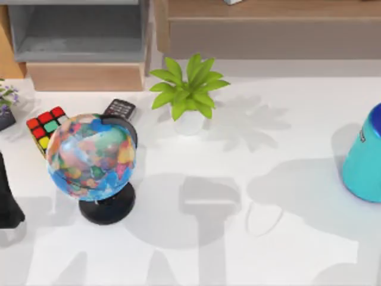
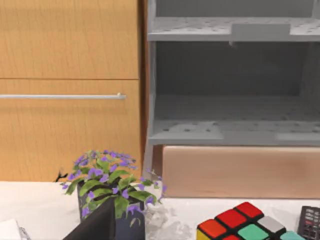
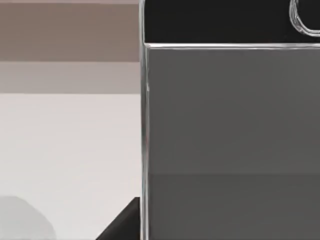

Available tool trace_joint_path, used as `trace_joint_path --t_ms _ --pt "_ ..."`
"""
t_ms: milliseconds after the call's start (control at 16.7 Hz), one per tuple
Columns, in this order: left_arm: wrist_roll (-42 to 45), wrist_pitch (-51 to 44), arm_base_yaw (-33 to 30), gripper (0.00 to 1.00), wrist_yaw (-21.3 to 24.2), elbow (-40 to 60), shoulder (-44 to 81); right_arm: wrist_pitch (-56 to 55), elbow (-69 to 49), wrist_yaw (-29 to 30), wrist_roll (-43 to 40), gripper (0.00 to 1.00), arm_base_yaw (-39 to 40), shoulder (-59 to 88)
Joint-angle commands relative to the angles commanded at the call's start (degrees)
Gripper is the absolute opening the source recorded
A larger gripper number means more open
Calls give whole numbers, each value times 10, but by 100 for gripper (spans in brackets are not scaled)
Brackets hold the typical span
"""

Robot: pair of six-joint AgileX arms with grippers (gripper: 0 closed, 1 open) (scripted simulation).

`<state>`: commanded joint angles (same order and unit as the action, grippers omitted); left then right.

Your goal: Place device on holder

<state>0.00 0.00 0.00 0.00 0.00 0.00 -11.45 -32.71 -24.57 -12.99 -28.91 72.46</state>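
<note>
**Smartphone fills the right wrist camera, close to the lens**

The smartphone [image 3: 230, 125] sits right in front of the right wrist camera: a grey screen with a thin silver edge, a black end bezel above it and part of a round home button at the corner. Beside the phone lies pale counter [image 3: 65, 150], with a brown band of furniture behind. A dark wedge pokes in at the phone's lower edge; whether it is part of the right tool, and whether that tool is clamped on the phone, cannot be told.

From above, the landmark is the globe [image 1: 91, 156] on its black stand, at the counter's left. Touching its far left side is a Rubik's cube [image 1: 46, 125], and just behind the globe a small black keypad gadget [image 1: 120, 108] peeks out. To the globe's right, toward the back of the counter, stands a green plant in a white pot [image 1: 189, 89]. Well apart from the globe, at the right edge, is a teal cylinder with a blue top [image 1: 364, 155]. A dark part of the left arm [image 1: 7, 199] shows at the left edge, beside the globe.

The left wrist camera looks over a purple-flowered plant in a dark pot [image 2: 111, 187] toward a grey shelf unit [image 2: 232, 80] and a wooden cabinet [image 2: 70, 85]; the left tool's state cannot be told.
</note>
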Motion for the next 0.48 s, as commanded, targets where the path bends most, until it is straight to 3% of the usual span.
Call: trace_joint_path --t_ms 120,480 --pt "0 0 0 100 0 0 0 0 0 0 0 98 0 0" --pt "0 0 0 100 0 0 0 0 0 0 0 100 0 0"
